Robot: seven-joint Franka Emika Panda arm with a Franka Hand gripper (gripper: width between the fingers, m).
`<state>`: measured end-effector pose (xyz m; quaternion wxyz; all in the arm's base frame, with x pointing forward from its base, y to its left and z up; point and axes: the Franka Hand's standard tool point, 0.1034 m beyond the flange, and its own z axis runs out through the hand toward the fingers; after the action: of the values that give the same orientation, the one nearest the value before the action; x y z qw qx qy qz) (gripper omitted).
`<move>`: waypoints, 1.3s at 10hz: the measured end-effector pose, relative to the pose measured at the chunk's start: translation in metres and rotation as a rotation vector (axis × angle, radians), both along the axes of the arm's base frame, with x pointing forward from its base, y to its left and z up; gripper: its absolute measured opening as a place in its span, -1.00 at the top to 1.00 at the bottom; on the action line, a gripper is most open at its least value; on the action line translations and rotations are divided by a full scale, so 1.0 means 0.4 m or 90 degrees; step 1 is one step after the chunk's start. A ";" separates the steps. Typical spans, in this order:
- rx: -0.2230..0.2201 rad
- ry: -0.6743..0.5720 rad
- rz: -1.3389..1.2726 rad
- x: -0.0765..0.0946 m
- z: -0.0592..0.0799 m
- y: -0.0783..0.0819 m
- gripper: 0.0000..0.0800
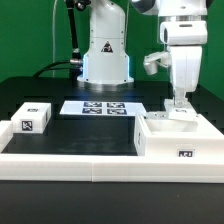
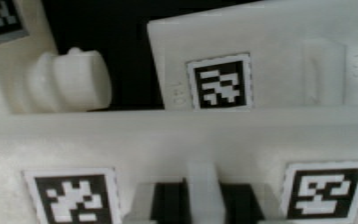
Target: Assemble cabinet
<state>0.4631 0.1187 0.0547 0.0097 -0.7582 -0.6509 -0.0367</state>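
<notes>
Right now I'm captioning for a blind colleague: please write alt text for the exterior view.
On the exterior view's right, the white robot's hand hangs at the top of a large white tagged box on a black table. A smaller tagged block lies at that view's left, the marker board flat in the middle.

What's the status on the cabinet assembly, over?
Gripper down on a white tagged panel at the back edge of the large white square plastic cabinet box, jaws narrow, grip unclear. Small white tagged panel piece sits apart at exterior view's left. Nothing seen in the way.
</notes>
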 end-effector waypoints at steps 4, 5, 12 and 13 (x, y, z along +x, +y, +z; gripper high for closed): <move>0.002 -0.007 0.034 0.027 -0.004 -0.009 0.82; 0.002 -0.007 0.032 0.028 -0.003 -0.009 0.82; 0.004 -0.016 0.055 0.096 0.001 -0.018 0.82; 0.004 -0.017 0.056 0.111 0.002 -0.020 0.82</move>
<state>0.5075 0.1107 0.0556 0.0053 -0.7283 -0.6835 -0.0484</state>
